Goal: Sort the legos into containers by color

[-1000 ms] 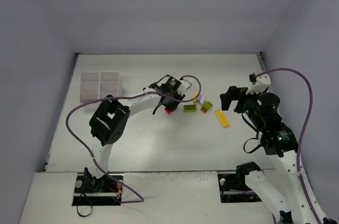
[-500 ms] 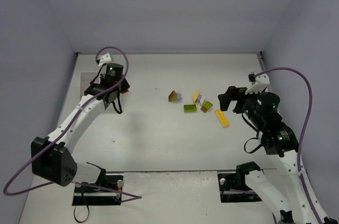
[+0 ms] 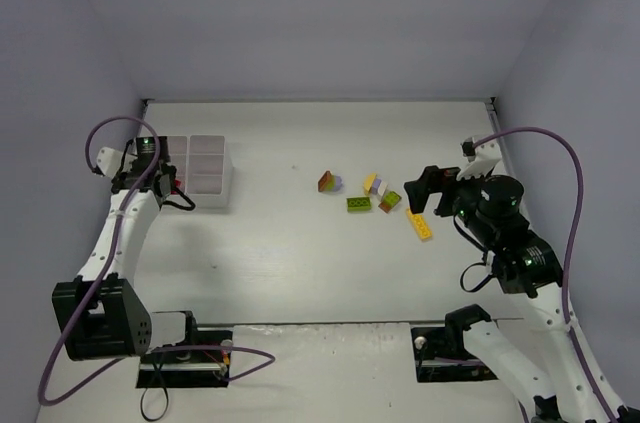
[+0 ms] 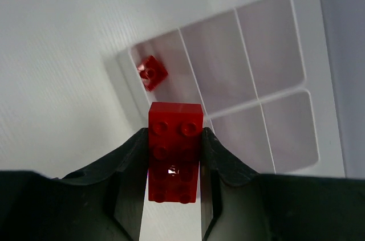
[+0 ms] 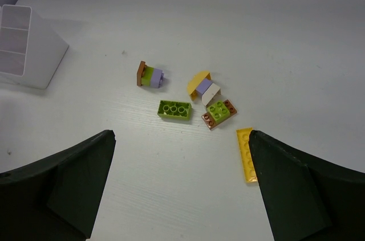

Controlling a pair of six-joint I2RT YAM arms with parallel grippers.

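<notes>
Two red bricks mattered here. One 2x4 red brick (image 4: 174,161) was clamped between the fingers of the left end effector (image 4: 174,138), gripped across its narrow sides, studs facing the wrist camera. The side grip left the brick's underside free, likely so it could drop cleanly. A small square red brick (image 4: 152,73) already lay in a corner compartment of the white tray (image 4: 268,41), tilted at an angle to the walls. The held brick hung over the tray's edge just beside that compartment, so my guess was red to red, same cell. Height above the tray could not be told.

The tray was thin glossy plastic with rounded corners and low dividing walls. The other compartments that showed were bare.

The right end effector (image 5: 181,135) was spread wide, grasping nothing, hovering over the surface (image 5: 319,36) and pointed at the loose pile, probably waiting its turn. In the pile:
- a lime green 2x4 brick (image 5: 175,109), lying upside down with its hollow tubes showing
- a long flat yellow plate (image 5: 247,161), nearest the right arm
- a lime piece stacked on a brown-orange one (image 5: 219,113)
- a yellow, lilac and white cluster (image 5: 202,86), with one rounded yellow part
- a brown, lime and lilac stack (image 5: 150,74), lying on its side, apart from the rest

All were hard, shiny, studded plastic. The stuck-together ones would probably need splitting before sorting by colour. The surface was matte white.
</notes>
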